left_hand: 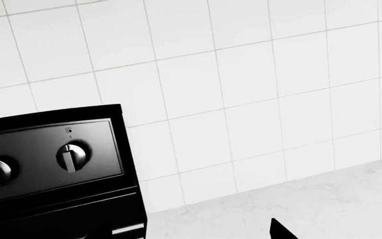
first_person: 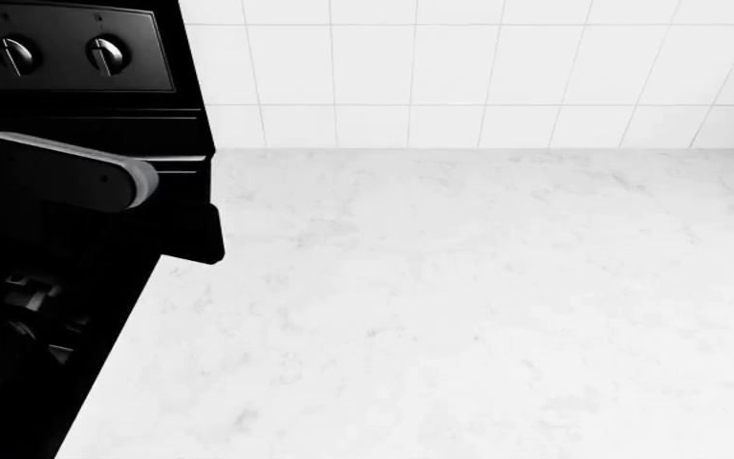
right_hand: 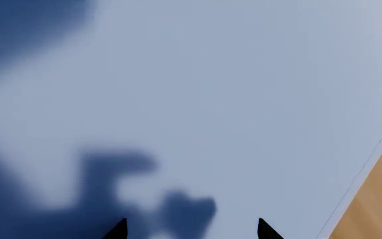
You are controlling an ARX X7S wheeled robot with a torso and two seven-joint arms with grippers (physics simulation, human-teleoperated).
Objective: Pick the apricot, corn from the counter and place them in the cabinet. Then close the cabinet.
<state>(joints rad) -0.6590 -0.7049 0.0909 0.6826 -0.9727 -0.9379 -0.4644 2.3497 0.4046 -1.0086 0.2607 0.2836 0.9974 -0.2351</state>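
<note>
The white marbled surface (first_person: 469, 306) runs back to a wall of white tiles (first_person: 495, 76), with a black stove (first_person: 74, 105) and its two knobs at the left edge. No apricot or corn shows in any view. The right gripper (right_hand: 191, 230) hangs with fingertips apart over a pale blue panel (right_hand: 211, 89) beside a wooden floor (right_hand: 377, 199). Both black tips of the left gripper (left_hand: 280, 231) show, wide apart, so it is open

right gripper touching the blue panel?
Cannot tell. Right wrist view shows only the right gripper tips at frame edge over the blue panel; neither contact nor gap visible.
</note>
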